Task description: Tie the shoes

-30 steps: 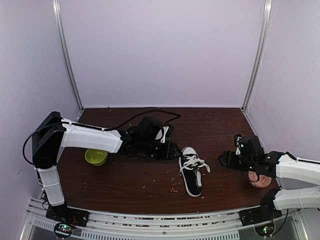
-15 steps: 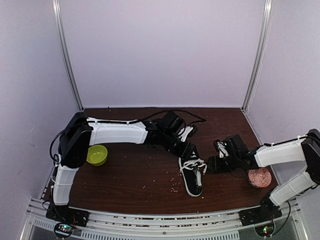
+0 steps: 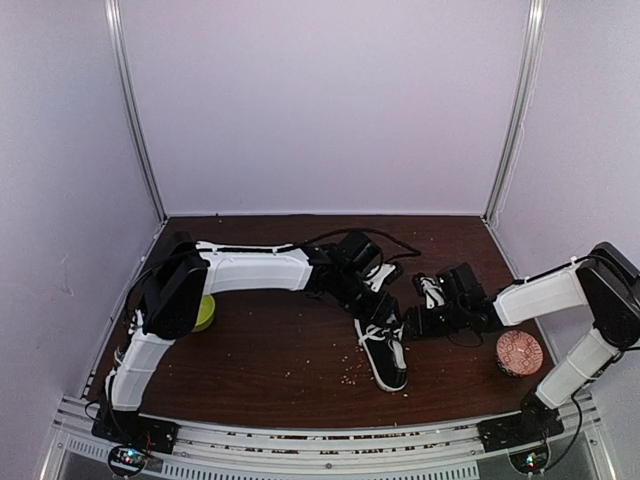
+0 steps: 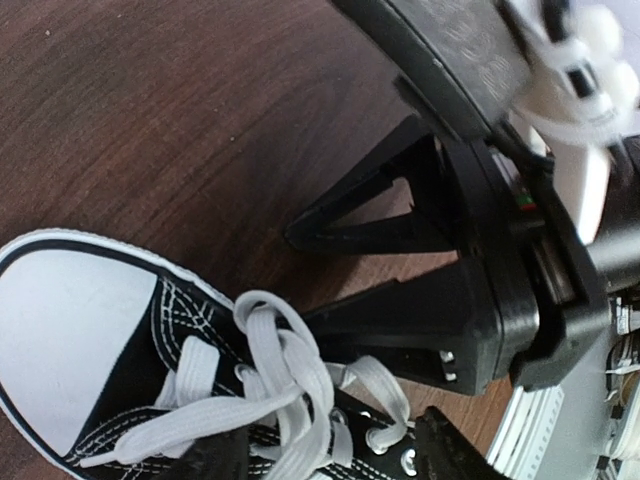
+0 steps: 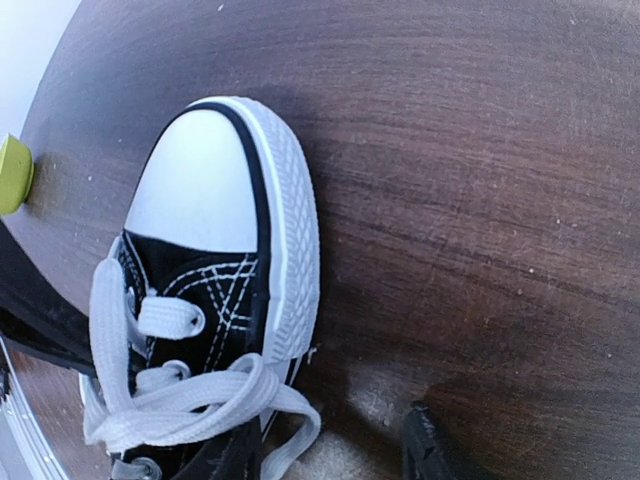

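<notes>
The sneaker (image 3: 385, 355) lay mid-table, toe toward the far edge, with bare dark table (image 3: 270, 360) to its left and in front. Both tools crowded its laced end. The left gripper (image 3: 376, 316) stood with jaws apart over the laces (image 4: 285, 385), none visibly pinched. The right gripper (image 3: 411, 325), just beside the shoe, was also spread, wood showing between its fingers (image 4: 360, 195). A green bowl (image 3: 206, 313) sat by the left arm, a reddish round dish (image 3: 519, 352) by the right, and crumbs (image 3: 348, 378) lay scattered.

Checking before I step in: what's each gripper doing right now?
Left gripper: open, straddling the laces, gripping nothing.
Right gripper: open, beside the shoe, holding nothing.
</notes>
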Controlling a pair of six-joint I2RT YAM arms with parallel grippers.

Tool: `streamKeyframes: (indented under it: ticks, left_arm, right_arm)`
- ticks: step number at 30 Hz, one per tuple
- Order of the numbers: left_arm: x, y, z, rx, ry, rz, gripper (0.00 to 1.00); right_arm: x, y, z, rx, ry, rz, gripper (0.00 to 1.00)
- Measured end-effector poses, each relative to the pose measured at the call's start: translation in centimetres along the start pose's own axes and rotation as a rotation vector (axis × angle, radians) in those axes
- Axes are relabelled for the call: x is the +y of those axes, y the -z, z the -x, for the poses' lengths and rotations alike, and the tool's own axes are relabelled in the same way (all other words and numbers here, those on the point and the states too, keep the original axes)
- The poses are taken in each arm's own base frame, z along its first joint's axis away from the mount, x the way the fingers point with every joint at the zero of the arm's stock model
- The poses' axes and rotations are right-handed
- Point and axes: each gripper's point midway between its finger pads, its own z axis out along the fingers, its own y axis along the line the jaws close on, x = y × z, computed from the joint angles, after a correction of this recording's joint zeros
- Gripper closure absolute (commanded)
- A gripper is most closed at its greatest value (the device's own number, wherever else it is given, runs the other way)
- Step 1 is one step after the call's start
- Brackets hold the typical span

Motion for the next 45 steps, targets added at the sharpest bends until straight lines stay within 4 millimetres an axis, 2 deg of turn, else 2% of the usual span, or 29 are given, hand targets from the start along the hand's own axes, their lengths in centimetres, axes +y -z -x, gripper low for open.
streamKeyframes:
  ticks: [3, 6, 8, 11, 13, 17, 21, 26, 28, 34, 37, 40, 42, 45]
  left_arm:
    - [0.2, -0.3, 0.3, 0.000, 0.004, 0.004, 0.63]
    - [0.4, -0.3, 0.3, 0.000, 0.010, 0.016, 0.80]
    - [0.7, -0.3, 0.3, 0.000, 0.019, 0.033, 0.90]
    - [1.4, -0.2, 0.2, -0.002, 0.025, 0.068, 1.00]
    - [1.7, -0.1, 0.0, -0.006, 0.030, 0.084, 1.00]
    - [2.4, 1.2, -0.6, -0.035, 0.037, 0.140, 1.00]
    - [2.6, 4.5, -1.3, -0.096, 0.060, 0.206, 1.00]
    - [2.4, 10.2, -2.3, -0.220, 0.130, 0.238, 1.00]
    - [2.6, 11.2, -3.0, -0.245, 0.167, 0.235, 1.00]
    - [4.9, 10.8, -6.9, -0.216, 0.257, 0.263, 1.00]
    - [5.2, 10.4, -8.2, -0.187, 0.255, 0.257, 1.00]
    - [4.4, 10.3, -7.4, -0.209, 0.223, 0.212, 1.00]
    - [3.8, 10.3, -6.8, -0.222, 0.199, 0.182, 1.00]
    - [3.1, 10.3, -6.4, -0.230, 0.165, 0.152, 1.00]
  right_arm:
    - [0.3, -0.3, 0.0, 0.002, 0.005, 0.025, 0.60]
    - [0.6, -0.6, 0.1, 0.005, 0.003, 0.055, 0.65]
    - [0.9, -0.8, 0.2, 0.004, 0.004, 0.076, 0.75]
    - [1.3, -1.1, 0.3, 0.004, 0.007, 0.106, 0.89]
    - [1.5, -1.4, 0.5, 0.006, 0.009, 0.116, 1.00]
    - [1.5, -2.0, 0.0, 0.025, -0.005, 0.121, 1.00]
    - [1.0, -1.7, 0.5, 0.000, -0.010, 0.087, 1.00]
    - [-0.1, 0.1, 0.3, -0.042, -0.035, 0.017, 1.00]
    - [-0.6, 0.8, -0.2, -0.048, -0.044, -0.005, 1.00]
    - [-1.7, 2.3, -2.5, -0.025, -0.074, -0.041, 1.00]
    - [-0.7, 3.4, -2.8, -0.032, -0.043, -0.018, 0.79]
    - [1.5, 5.0, -1.6, -0.077, 0.026, 0.032, 0.56]
    - [3.0, 6.0, -0.2, -0.113, 0.071, 0.060, 0.47]
    - [5.3, 7.4, 2.5, -0.172, 0.154, 0.098, 0.41]
